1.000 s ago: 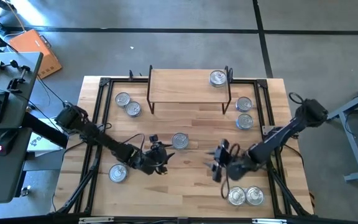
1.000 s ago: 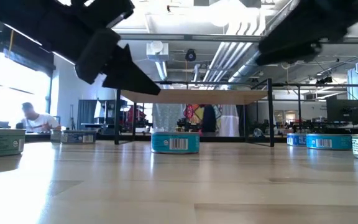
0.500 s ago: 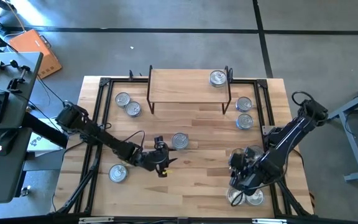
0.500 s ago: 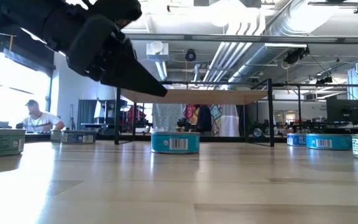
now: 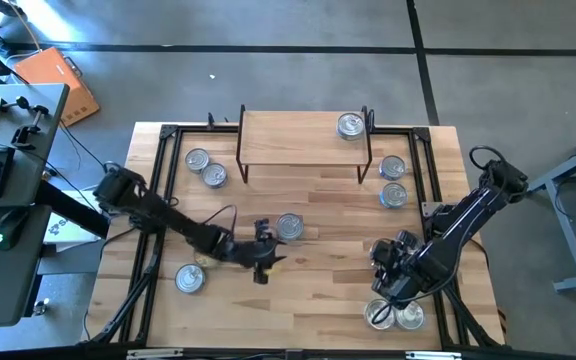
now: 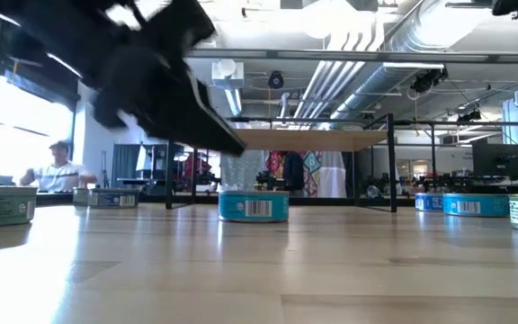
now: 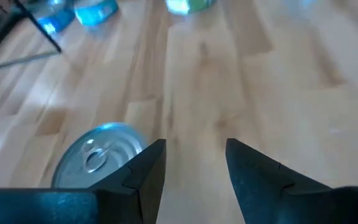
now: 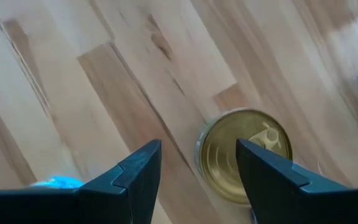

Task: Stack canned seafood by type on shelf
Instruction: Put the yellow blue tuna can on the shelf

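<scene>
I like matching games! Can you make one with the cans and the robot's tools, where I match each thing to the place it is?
Things:
1. Silver-topped round tin
2. Gold-topped round tin
3. Left tool
4. Blue-sided round tin

Places:
A. Just ahead of the right tool
B. On the raised light-wood shelf
C. Mid-table, in front of the shelf
D. Beside the mid-table tin, open

Pairs: 1-B, 2-A, 3-D, 4-C

Open-plan lab: exposed ceiling ducts (image 6: 349, 54), monitors (image 6: 497, 162).
</scene>
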